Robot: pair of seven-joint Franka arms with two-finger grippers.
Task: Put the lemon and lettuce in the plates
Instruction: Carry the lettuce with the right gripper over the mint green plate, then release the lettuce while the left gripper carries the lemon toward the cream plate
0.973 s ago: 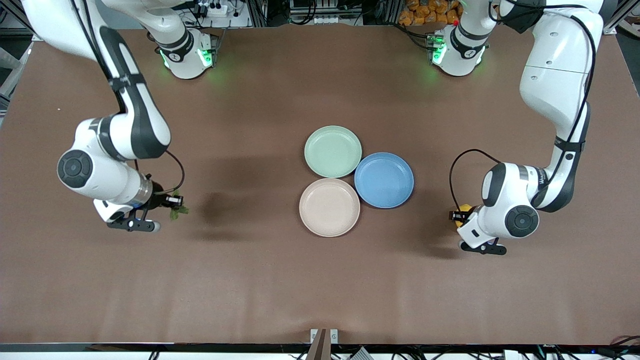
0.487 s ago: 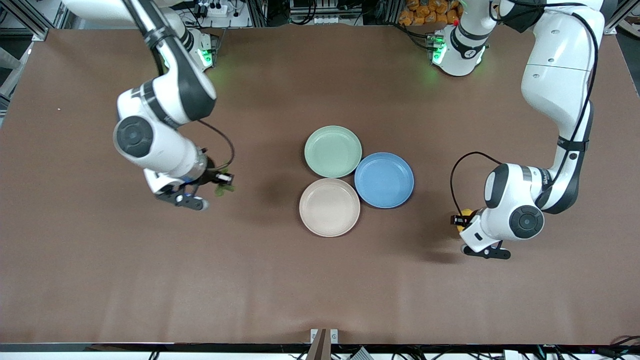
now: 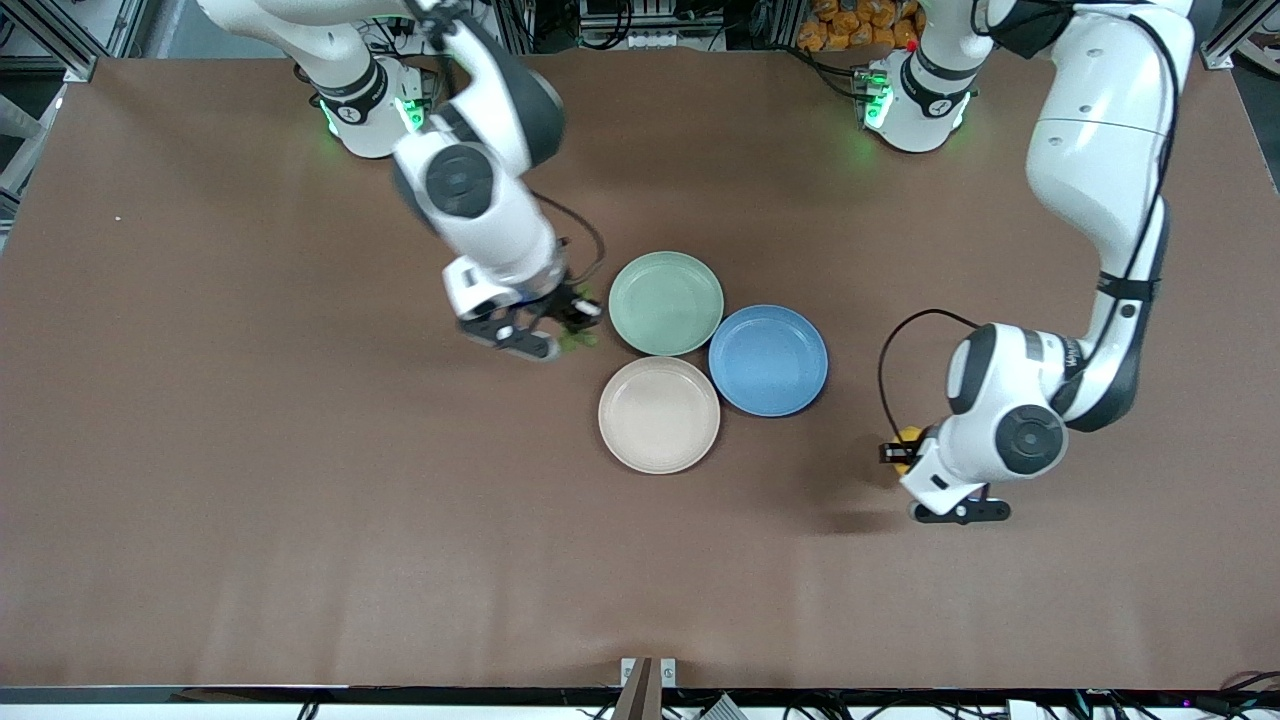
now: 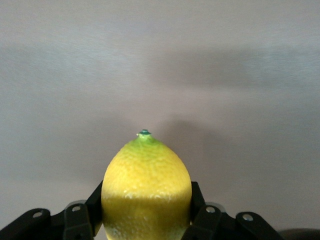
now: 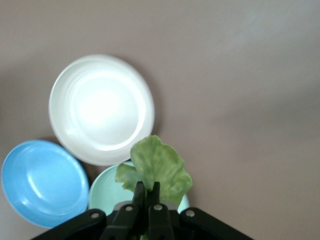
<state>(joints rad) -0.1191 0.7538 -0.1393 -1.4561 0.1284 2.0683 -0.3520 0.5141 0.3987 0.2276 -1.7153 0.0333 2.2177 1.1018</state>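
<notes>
My right gripper is shut on the lettuce, a crinkled green leaf pinched between the closed fingers. It hangs over the table at the rim of the mint green plate, on the side toward the right arm's end. The cream plate lies beside the mint one, nearer the front camera; both are bare. My left gripper is shut on the yellow lemon, low over the table toward the left arm's end, apart from the plates. Its fingers press the lemon's sides.
A blue plate touches both task plates on the side toward the left arm's end. Brown table cloth spreads all round. The right wrist view shows the cream plate, blue plate and mint plate below.
The right arm has swung the lettuce from the right arm's end of the table to the mint plate's rim. The left arm has shifted slightly toward the plates with the lemon.
</notes>
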